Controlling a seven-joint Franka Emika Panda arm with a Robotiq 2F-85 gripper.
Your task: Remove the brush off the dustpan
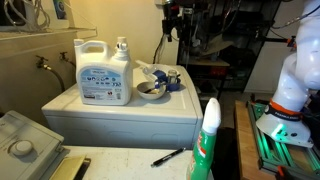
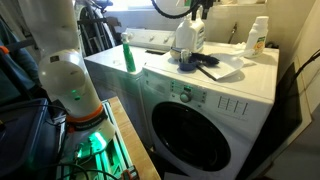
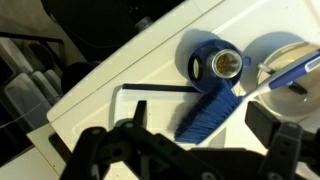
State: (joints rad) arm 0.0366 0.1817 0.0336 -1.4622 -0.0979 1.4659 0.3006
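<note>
The arm (image 1: 293, 70) holds its jaws spread wide, empty.

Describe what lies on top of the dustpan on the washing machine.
The blue-grey brush lies across the dustpan, beside the white detergent jug. The scoop hollow directly under the brush is covered, so whether anything sits there cannot be told.
</note>
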